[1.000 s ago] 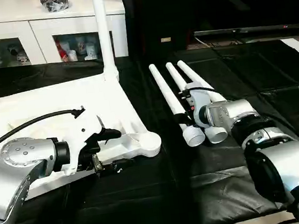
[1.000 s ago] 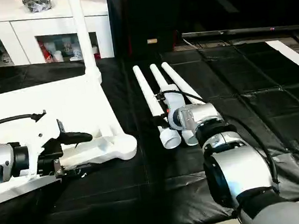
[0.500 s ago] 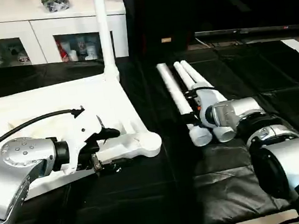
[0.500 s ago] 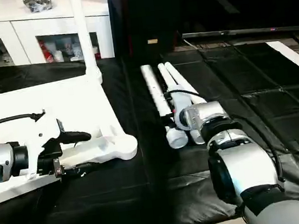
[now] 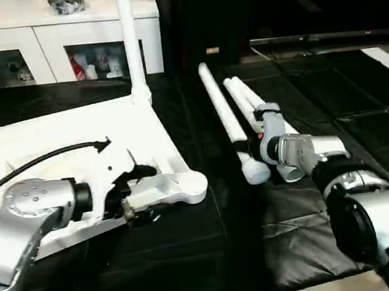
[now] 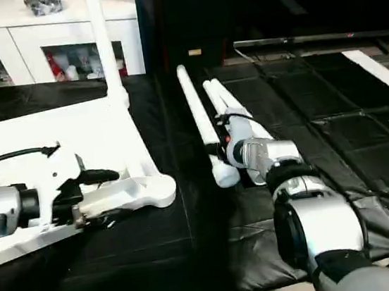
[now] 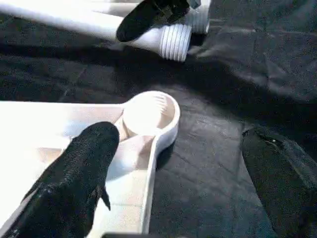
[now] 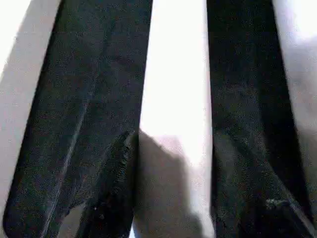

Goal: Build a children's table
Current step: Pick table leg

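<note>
The stiff, light, smooth leg (image 5: 231,123), pinched by the right gripper (image 5: 263,139), is best held near its threaded end, while the left gripper (image 7: 173,168) is spread beside the tabletop (image 5: 52,145) socket.

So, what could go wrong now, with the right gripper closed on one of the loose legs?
The right gripper has closed around the leg nearest the tabletop among three close together; it may nudge the middle leg or slip on the round surface. The left gripper straddles the tabletop edge with fingers wide open, so the top is not clamped.
</note>
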You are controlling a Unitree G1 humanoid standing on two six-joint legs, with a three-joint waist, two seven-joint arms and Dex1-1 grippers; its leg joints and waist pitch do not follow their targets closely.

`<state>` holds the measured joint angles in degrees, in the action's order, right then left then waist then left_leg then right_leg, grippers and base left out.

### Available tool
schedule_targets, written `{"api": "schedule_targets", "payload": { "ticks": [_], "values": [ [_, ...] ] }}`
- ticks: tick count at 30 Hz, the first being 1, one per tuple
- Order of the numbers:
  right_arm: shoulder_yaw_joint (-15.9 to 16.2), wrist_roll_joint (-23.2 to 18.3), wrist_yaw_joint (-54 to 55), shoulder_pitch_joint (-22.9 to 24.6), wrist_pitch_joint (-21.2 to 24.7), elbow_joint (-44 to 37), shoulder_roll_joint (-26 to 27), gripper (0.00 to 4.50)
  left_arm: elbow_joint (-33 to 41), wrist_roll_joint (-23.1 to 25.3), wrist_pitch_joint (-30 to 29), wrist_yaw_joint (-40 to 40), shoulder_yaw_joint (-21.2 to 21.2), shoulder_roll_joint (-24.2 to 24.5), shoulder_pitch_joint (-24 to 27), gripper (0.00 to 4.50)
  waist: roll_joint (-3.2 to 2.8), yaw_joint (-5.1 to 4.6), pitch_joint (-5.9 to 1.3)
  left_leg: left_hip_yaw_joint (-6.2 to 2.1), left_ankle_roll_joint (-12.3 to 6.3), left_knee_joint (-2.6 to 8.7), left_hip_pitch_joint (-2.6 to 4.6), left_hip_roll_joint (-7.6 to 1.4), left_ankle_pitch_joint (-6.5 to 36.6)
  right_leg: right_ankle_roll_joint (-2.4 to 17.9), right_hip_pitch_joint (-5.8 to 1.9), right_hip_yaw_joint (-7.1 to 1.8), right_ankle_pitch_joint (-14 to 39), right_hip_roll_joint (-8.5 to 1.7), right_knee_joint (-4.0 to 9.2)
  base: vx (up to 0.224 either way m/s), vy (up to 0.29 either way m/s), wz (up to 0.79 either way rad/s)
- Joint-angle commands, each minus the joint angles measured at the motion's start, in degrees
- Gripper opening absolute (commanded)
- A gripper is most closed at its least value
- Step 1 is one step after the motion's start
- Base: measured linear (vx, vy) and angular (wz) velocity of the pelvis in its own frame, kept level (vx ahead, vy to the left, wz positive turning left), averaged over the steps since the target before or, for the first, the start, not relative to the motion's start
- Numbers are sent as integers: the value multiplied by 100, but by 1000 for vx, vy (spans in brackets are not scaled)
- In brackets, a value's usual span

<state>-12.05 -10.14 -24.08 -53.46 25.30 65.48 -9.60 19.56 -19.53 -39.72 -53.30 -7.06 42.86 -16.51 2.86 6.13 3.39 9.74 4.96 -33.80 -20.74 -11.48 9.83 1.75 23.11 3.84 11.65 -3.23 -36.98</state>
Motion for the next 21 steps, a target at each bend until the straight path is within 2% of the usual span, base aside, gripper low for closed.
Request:
{"api": "schedule_targets", "payload": {
  "ticks": [1,2,4,5,6,7,8,9,11,13,14,15,16,17,19,20,21],
  "values": [
    [-159,-181,-16,-22,-170,-329,0,188,-61,67,94,147,9,-95,-146,450,-138,3,-389,-42,367,390,52,-154,1327,980,-261,-307,991,-429,443,0,0,0],
    [-240,-266,13,3,-255,-500,15,187,-156,115,167,298,35,-241,-227,450,-134,1,-401,-28,330,376,26,-144,1120,1025,-274,-311,674,-411,411,0,0,0],
    [-306,-328,31,64,-413,-688,39,187,-261,192,249,464,35,-379,-319,450,-145,15,-413,-25,299,363,24,-142,948,1064,-277,-301,417,-405,386,0,0,0],
    [-386,-485,-222,278,-899,-1208,112,187,-457,333,405,827,21,-713,-532,450,-172,28,-390,-10,278,363,19,-143,1016,1038,-275,-306,390,-407,414,0,0,0],
    [-386,-485,-222,278,-899,-1208,112,187,-457,333,405,827,21,-713,-532,450,-144,47,-410,-12,266,355,32,-152,999,1024,-295,-309,331,-422,398,0,0,0],
    [-400,-537,-274,360,-963,-1413,126,187,-537,323,400,965,39,-877,-623,450,-139,34,-411,-25,259,365,1,-142,939,1044,-321,-300,309,-420,380,0,0,0],
    [-452,-676,-334,461,-863,-1722,165,187,-659,285,419,1158,72,-1136,-755,450,-139,46,-411,-8,245,356,15,-139,883,1014,-316,-305,253,-410,396,0,0,0],
    [-452,-679,-334,463,-858,-1730,166,187,-662,284,421,1163,72,-1143,-758,450,-167,42,-408,-16,242,353,24,-140,868,1026,-310,-307,209,-408,389,0,0,0],
    [-475,-772,-416,525,-740,-1912,185,187,-736,261,443,1285,96,-1304,-832,450,-135,35,-410,-17,222,359,10,-130,889,1028,-331,-298,282,-409,405,0,0,0],
    [-459,-1074,-814,798,-508,-2571,255,187,-996,169,400,1634,211,-1771,-1039,450,-198,24,-391,-12,216,357,5,-117,988,979,-333,-306,437,-396,440,0,0,0],
    [-435,-1314,-1116,997,-342,-3007,301,187,-1171,41,336,1849,325,-2097,-1193,450,-163,28,-386,12,148,344,29,-120,1020,913,-339,-324,386,-381,482,0,0,0],
    [-413,-1603,-1427,1220,-147,-3471,353,187,-1402,-162,220,2154,533,-2514,-1414,450,-185,68,-410,-13,150,343,45,-139,997,945,-336,-310,343,-409,458,0,0,0],
    [-402,-1713,-1531,1304,-82,-3637,372,187,-1489,-241,179,2267,620,-2670,-1500,450,-167,62,-409,-13,83,349,13,-132,957,952,-366,-302,271,-393,462,0,0,0],
    [-415,-2030,-1729,1482,139,-3997,416,186,-1780,-601,14,2638,996,-3120,-1794,450,-157,54,-410,-32,82,358,-2,-142,951,1020,-375,-287,306,-414,455,0,0,0],
    [-414,-2239,-1813,1610,295,-4256,434,185,-2007,-888,-94,2924,1313,-3428,-2017,450,-127,67,-404,-29,34,346,-9,-127,921,1024,-381,-284,428,-428,494,0,0,0],
    [-414,-2239,-1813,1610,295,-4256,434,185,-2007,-888,-94,2924,1313,-3428,-2017,450,-118,77,-411,-30,28,338,-13,-122,871,1015,-387,-282,515,-436,497,0,0,0],
    [-389,-2437,-1880,1734,490,-4543,448,185,-2258,-1215,-199,3188,1618,-3695,-2253,450,-106,57,-392,-23,3,337,-37,-100,840,948,-392,-282,643,-423,519,0,0,0]
  ]
}}
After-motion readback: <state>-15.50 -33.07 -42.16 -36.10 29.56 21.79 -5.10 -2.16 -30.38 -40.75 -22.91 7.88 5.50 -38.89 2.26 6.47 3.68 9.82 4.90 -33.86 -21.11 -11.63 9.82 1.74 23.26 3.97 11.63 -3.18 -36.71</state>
